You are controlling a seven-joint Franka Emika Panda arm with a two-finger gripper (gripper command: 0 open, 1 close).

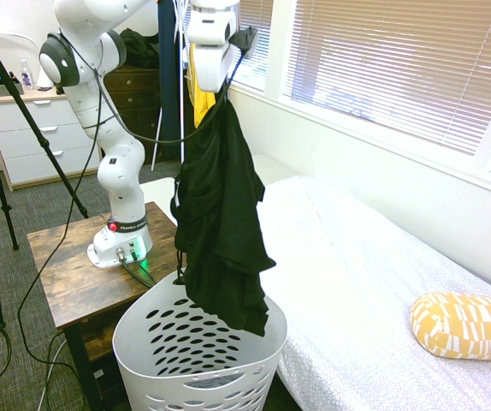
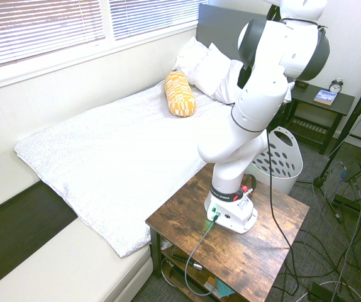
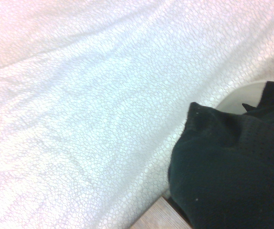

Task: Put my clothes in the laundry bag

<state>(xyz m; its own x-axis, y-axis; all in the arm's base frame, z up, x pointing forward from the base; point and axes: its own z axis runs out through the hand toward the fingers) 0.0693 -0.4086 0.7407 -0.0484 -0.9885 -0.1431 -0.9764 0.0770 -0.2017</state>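
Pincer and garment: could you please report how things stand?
Pincer shut on garment. Garment hanging, lower end over basket mouth. Nothing seen between them.

The basket (image 1: 200,351) stands between table (image 1: 100,265) and bed (image 1: 357,282).

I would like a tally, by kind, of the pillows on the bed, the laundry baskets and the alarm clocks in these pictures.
Pillows: 3 (one yellow-and-white patterned bolster, two plain white pillows)
Laundry baskets: 1 (white plastic, with oval holes)
Alarm clocks: 1 (round, black)
Total: 5
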